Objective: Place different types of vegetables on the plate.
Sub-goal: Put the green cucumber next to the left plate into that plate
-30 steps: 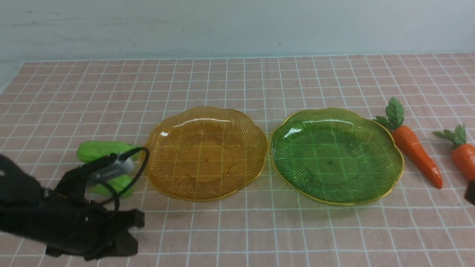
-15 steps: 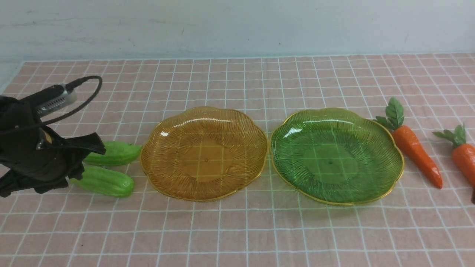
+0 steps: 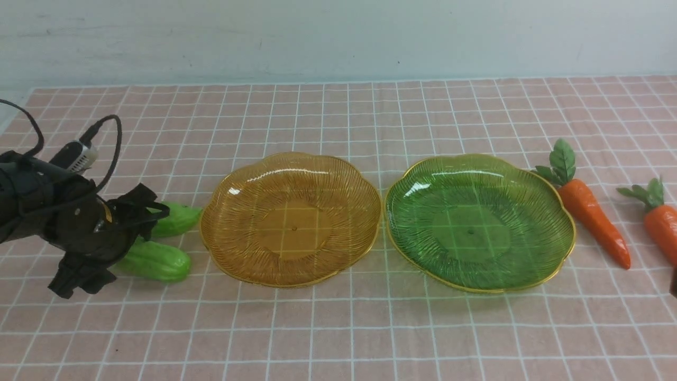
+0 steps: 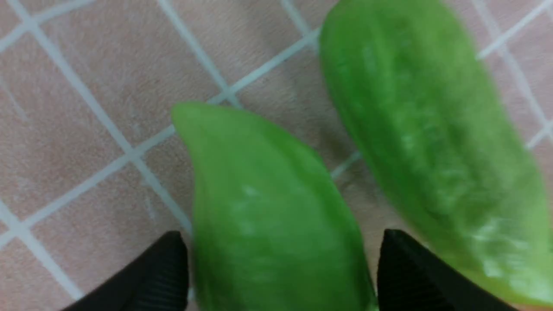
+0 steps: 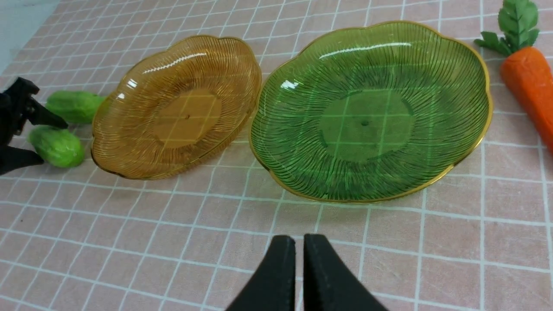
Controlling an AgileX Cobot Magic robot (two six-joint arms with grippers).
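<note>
Two light-green cucumbers lie left of the amber plate (image 3: 291,219): a far one (image 3: 179,218) and a near one (image 3: 157,262). My left gripper (image 3: 116,244) is open, with its fingers on either side of the near cucumber (image 4: 268,224) but not closed on it. The far cucumber (image 4: 432,129) lies just outside one finger (image 4: 406,268). Two orange carrots (image 3: 592,217) (image 3: 664,225) lie right of the green plate (image 3: 478,222). Both plates hold nothing. My right gripper (image 5: 299,250) is shut and empty, held up off to the right of the green plate (image 5: 367,112).
A pink checked cloth (image 3: 338,328) covers the table, and a pale wall stands at the back. The left arm's cable (image 3: 113,137) loops above the gripper. Only a dark sliver of the right arm (image 3: 673,280) shows at the front view's right edge.
My left gripper has swung up from the front edge, then down and right onto the cucumbers, and now straddles the near one. The cucumbers, plates and carrots have stayed put.
</note>
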